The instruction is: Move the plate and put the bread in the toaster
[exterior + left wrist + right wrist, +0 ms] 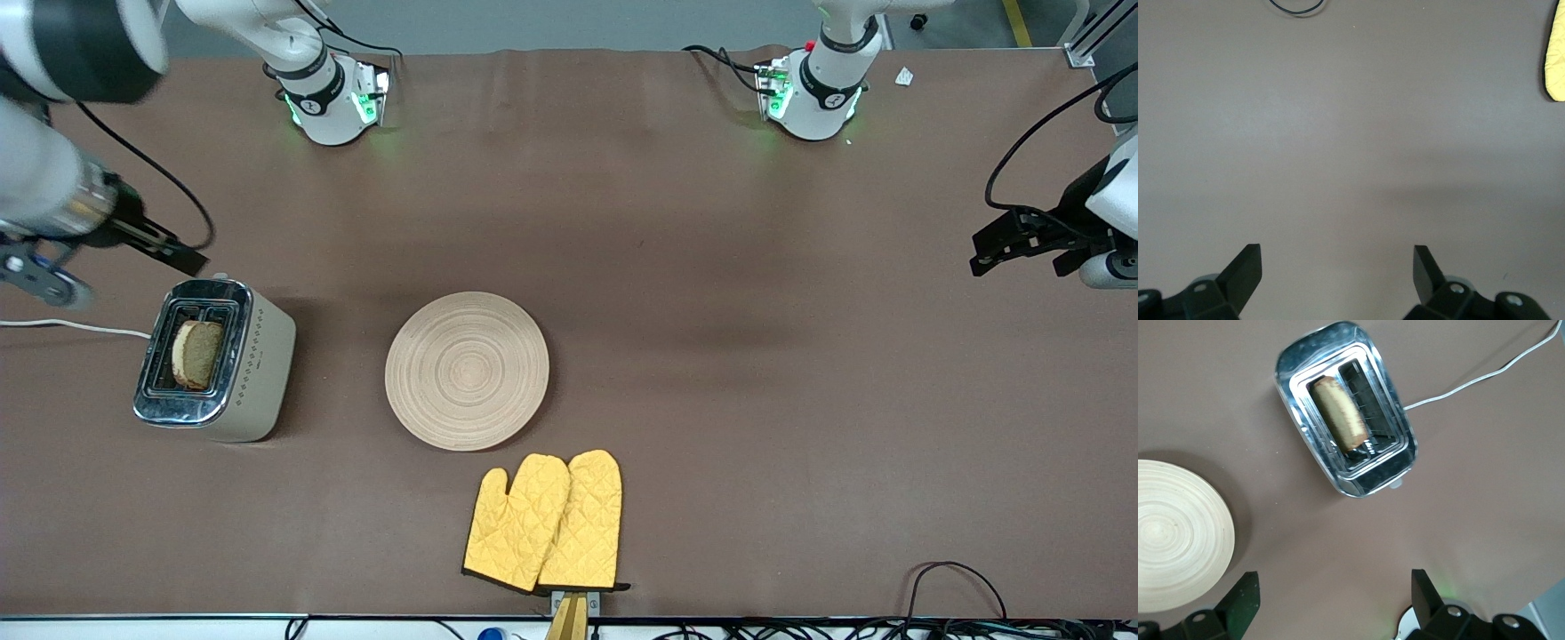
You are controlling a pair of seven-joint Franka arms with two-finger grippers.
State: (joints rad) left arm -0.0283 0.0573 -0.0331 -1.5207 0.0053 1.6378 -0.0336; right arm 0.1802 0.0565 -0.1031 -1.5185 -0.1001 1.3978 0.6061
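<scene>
1. Standing upright in one slot of the toaster [216,358], the bread [196,354] has its top edge poking above the chrome; its long axis runs along the slot, roughly 12 to 6 in the front view.
2. Right gripper [1335,597] hangs up in the air close by the toaster's base-ward end, at about 11 o'clock from the toaster in the front view. Fingers spread wide, nothing between them. This arm is by far the nearer to the toaster.
3. Plate [467,370] lies flat and bare at 3 o'clock from the toaster, well apart from it.
4. Left gripper [1337,270] waits over bare table at its own end, fingers spread, holding nothing.
5. Surface: brown table [756,400], plain and level. Yellow oven mitts [547,522] lie at 6 o'clock from the plate, just beside it. White cord [76,327] trails off at 9 o'clock from the toaster.
6. Judgement: bread seated, plate placed; little left beyond withdrawing.
</scene>
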